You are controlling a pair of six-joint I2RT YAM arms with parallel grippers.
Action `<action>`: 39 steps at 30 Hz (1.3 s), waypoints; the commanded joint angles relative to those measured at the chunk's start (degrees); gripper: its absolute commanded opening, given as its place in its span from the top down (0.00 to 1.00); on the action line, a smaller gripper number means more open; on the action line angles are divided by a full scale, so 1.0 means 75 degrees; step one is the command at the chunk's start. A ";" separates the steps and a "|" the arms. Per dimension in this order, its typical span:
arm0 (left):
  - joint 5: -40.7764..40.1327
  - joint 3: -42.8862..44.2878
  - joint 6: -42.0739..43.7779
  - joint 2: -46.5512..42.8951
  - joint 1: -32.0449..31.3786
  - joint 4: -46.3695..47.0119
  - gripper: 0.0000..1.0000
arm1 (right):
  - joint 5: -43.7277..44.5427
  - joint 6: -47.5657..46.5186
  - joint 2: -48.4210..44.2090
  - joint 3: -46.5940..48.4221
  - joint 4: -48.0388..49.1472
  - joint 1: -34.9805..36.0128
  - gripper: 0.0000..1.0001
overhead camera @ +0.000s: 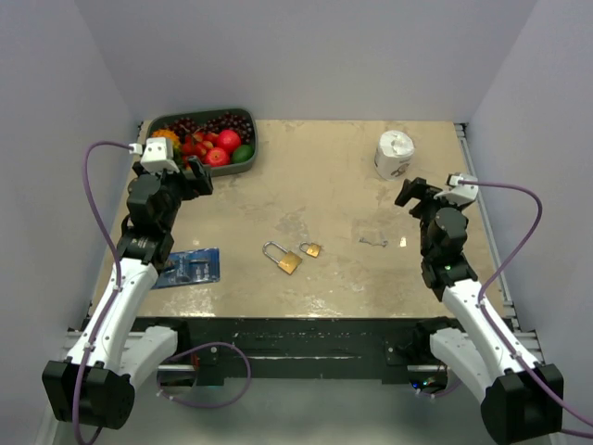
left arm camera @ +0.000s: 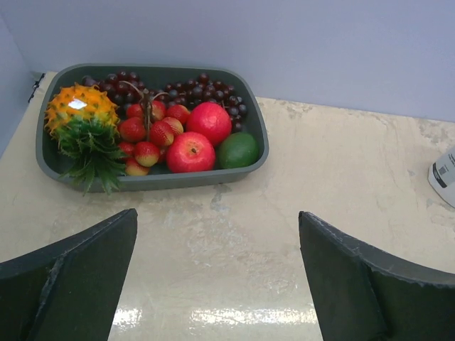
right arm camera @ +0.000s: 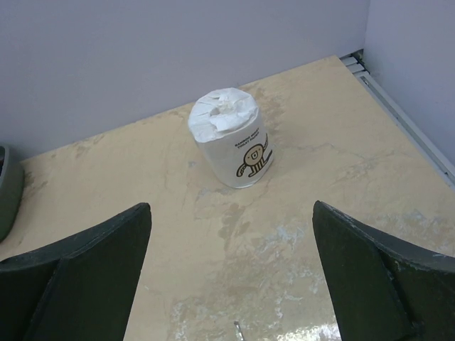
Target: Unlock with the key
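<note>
Both arms parked high, jaws spread wide and empty: left gripper point(overhead camera: 196, 176) sits by the tray point(overhead camera: 248, 139) of fruit, right gripper point(overhead camera: 411, 193) near the roll point(overhead camera: 395, 154). The key point(overhead camera: 372, 243) lies flat on the table point(overhead camera: 324, 185), right of centre, in front of the right arm and well apart from the locks. The big padlock point(overhead camera: 283, 260) and small padlock point(overhead camera: 311, 249) lie near mid-table, just beside each other; I cannot tell whether they touch. My read on the key is that it is light, thin, stiff metal and likely to skate on this glossy top. Lying flat, it gives the fingers almost no edge to bite. I would take it by the head and leave the blade free, perhaps nudging it first to tip an edge up. The padlocks look heavier but should slide when the key is pushed in, so I expect to pin the body with the left gripper. In the top view the key is only a faint silvery squiggle, so I cannot make out head from blade, or whether a ring is attached. The right wrist view shows a thin sliver point(right arm camera: 237, 327) cut off at the bottom edge, which may be the key. The left wrist view sees only the tray, bare table and a corner of the roll. No keyhole shows in any view, and I cannot tell which lock the key fits. A blue packet point(overhead camera: 190, 267) lies partly under the left arm, its print unreadable.
</note>
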 commanded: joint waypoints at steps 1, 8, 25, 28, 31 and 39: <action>-0.0283 0.0336 -0.0231 -0.0014 0.0020 0.0035 0.01 | 0.0012 0.0066 0.0122 0.0624 -0.0125 -0.0028 0.01; -0.0073 0.0125 -0.0418 -0.0130 0.0020 0.0373 0.01 | -0.0023 0.0019 0.0064 0.0742 -0.0429 -0.0028 0.01; -0.0176 0.0511 0.0483 0.0501 -0.1650 0.0105 0.10 | -0.1758 -0.0111 0.2113 0.2299 -0.1940 -0.0017 0.16; -0.0342 0.0804 0.0707 0.0993 -0.2543 -0.0070 0.09 | -0.1945 -0.0040 0.2606 0.2511 -0.2269 -0.0017 0.18; 0.0524 0.1179 0.0239 0.1450 -0.2570 -0.0118 0.06 | -0.2016 0.0111 0.2911 0.2547 -0.2457 -0.0017 0.19; 0.1264 0.0607 -0.0220 0.1873 -0.2441 0.0281 0.04 | -0.3481 0.1014 0.3754 0.2617 -0.3065 -0.0052 0.21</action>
